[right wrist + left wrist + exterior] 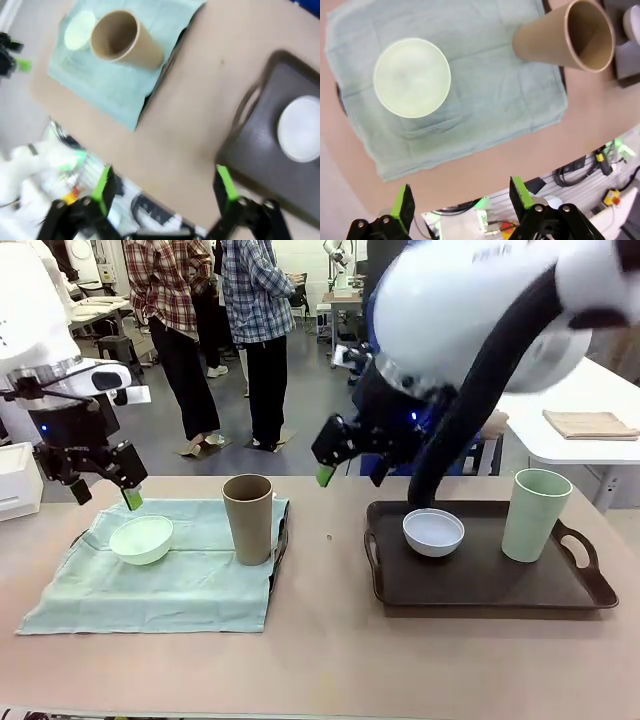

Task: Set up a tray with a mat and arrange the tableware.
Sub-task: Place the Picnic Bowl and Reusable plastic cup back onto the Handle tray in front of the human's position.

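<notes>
Left gripper (108, 490): jaws spread wide, empty, hanging well above the far left edge of the mat (150, 590), close behind the mint green bowl (141, 538). Right gripper (352, 472): likewise spread, nothing in it, raised over the bare table (330, 660) between mat and tray (480, 592).

Mint green bowl and brown cup (248, 518) stand upright on the mat. A dark rim shows under the mat's right edge, probably a second tray.

White bowl (433, 532) and pale green cup (536, 515) stand in the dark tray with no mat beneath.

Judgement: the left set looks like a lined place setting. The right tray is unlined, so its pieces may need lifting out first.
</notes>
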Controlling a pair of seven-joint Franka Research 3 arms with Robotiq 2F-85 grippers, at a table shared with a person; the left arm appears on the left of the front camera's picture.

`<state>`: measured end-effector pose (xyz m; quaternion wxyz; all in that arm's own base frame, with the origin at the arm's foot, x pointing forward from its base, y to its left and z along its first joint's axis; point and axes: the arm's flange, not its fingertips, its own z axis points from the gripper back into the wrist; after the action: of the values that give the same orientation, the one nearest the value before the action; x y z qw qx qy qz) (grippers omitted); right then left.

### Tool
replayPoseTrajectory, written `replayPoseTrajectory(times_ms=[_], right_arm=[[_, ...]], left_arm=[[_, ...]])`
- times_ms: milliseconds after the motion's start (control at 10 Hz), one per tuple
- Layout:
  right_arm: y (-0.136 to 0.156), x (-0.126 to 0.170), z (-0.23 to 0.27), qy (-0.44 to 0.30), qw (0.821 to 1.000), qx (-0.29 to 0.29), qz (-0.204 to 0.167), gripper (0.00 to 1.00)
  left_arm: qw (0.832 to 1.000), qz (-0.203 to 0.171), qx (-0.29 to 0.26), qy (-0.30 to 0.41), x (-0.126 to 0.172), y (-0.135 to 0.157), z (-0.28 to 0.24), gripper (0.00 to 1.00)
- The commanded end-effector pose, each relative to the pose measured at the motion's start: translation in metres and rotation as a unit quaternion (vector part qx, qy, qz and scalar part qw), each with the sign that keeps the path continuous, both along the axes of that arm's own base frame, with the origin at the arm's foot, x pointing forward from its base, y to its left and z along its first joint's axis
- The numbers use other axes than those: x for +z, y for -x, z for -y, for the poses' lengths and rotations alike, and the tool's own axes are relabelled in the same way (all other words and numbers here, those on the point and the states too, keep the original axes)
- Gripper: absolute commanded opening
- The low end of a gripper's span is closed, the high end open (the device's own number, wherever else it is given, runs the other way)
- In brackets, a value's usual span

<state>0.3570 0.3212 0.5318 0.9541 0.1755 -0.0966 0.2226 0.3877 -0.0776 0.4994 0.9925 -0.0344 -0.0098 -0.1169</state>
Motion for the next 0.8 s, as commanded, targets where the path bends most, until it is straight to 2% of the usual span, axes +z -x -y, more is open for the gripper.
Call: replayPoseTrajectory(times_ms=[0,300,400,500,700], right_arm=[[0.002,0.032,-0.025,0.037,0.998,-0.006,-0.054,1.00],[0.014,0.065,-0.050,0.125,0.979,-0.045,-0.157,1.00],[0.003,0.066,-0.055,0.134,0.978,-0.030,-0.157,1.00],[0.028,0.055,-0.037,0.085,0.988,-0.027,-0.122,1.00],[0.028,0.055,-0.037,0.085,0.988,-0.027,-0.122,1.00]], left_arm=[[0.999,0.024,0.023,-0.013,0.024,0.001,0.002,1.00],[0.996,0.075,0.047,-0.008,0.067,0.009,0.003,1.00],[0.999,0.048,0.022,0.006,0.046,0.002,0.002,1.00],[0.999,0.048,0.022,0.006,0.046,0.002,0.002,1.00],[0.999,0.048,0.022,0.006,0.046,0.002,0.002,1.00]])
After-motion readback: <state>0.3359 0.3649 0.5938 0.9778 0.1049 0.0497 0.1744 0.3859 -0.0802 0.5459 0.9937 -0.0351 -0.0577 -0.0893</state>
